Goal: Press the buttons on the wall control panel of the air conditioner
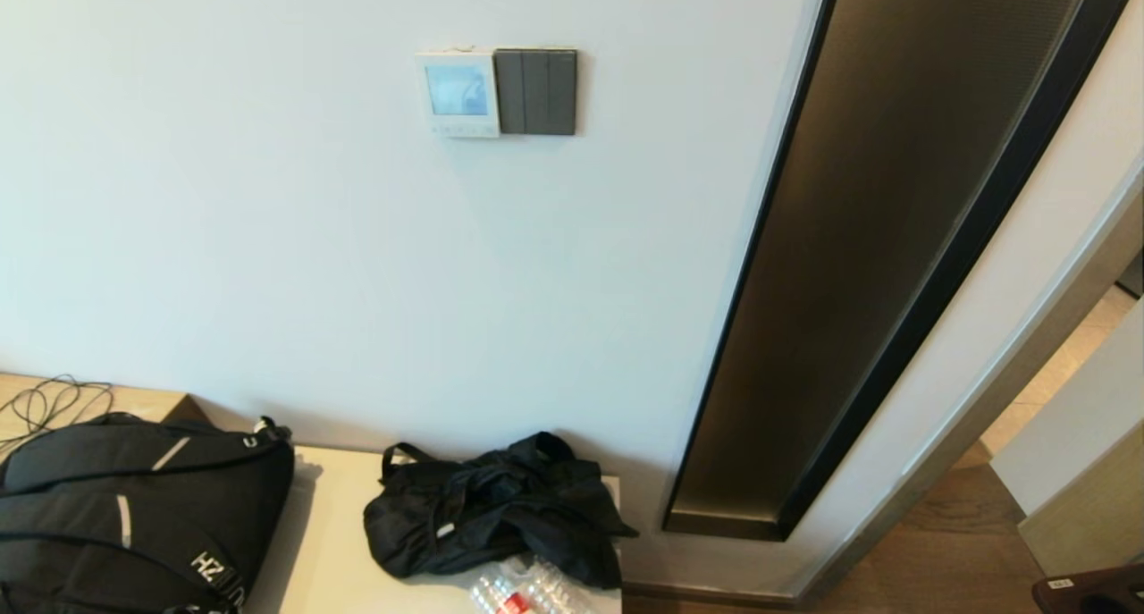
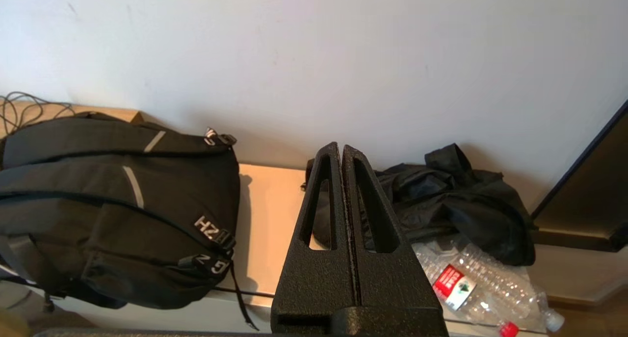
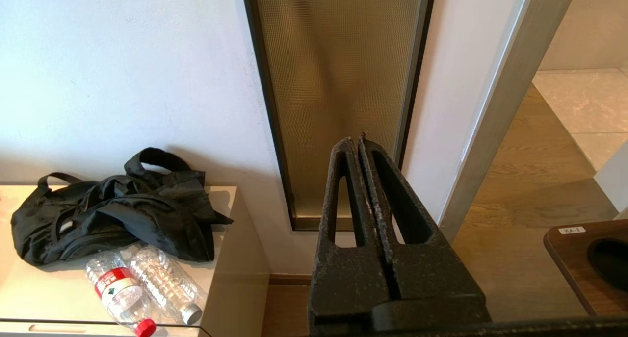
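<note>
The air conditioner's wall control panel (image 1: 458,93), small, white, with a light-blue screen, hangs on the white wall in the head view. Its buttons (image 1: 463,129) form a thin strip under the screen. Neither gripper shows in the head view. My left gripper (image 2: 341,148) is shut and empty, low down, pointing at the wall above the bench. My right gripper (image 3: 357,141) is shut and empty, pointing at the bronze glass panel. The control panel is out of both wrist views.
A dark grey three-gang switch plate (image 1: 536,91) adjoins the panel's right side. Below, a bench (image 1: 326,542) holds a black backpack (image 1: 134,516), a crumpled black bag (image 1: 496,507) and plastic bottles (image 1: 527,592). A tall bronze glass panel (image 1: 894,239) stands to the right.
</note>
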Available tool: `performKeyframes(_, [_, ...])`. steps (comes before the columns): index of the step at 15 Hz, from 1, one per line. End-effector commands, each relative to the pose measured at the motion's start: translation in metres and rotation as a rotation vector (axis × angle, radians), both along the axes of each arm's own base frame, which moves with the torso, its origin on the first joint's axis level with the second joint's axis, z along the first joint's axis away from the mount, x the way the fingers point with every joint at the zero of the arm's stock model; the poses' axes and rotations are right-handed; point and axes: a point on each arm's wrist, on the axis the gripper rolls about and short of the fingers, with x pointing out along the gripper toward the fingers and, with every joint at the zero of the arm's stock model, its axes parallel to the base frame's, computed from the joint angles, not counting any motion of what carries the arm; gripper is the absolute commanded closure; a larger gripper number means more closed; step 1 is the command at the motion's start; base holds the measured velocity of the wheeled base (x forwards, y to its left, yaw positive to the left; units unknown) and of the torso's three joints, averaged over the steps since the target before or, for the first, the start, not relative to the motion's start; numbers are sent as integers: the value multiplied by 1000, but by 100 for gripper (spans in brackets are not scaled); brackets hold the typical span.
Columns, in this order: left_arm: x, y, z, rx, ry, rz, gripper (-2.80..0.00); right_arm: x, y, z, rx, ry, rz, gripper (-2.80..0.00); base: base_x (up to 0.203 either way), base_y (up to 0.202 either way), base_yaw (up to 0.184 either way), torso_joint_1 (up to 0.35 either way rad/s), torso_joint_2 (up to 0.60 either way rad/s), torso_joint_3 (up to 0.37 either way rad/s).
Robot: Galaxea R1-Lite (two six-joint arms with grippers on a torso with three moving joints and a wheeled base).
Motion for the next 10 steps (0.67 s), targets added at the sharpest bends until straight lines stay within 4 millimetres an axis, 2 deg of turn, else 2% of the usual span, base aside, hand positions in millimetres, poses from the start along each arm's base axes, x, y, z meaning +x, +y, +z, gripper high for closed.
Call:
performKeyframes(1, [0,0,0,-19,-2,-1,0,0,0,0,0,1,2,0,0,0,0,0,0,0])
performKeyframes(10, [0,0,0,-25,-2,-2,0,0,0,0,0,3,2,0,0,0,0,0,0,0])
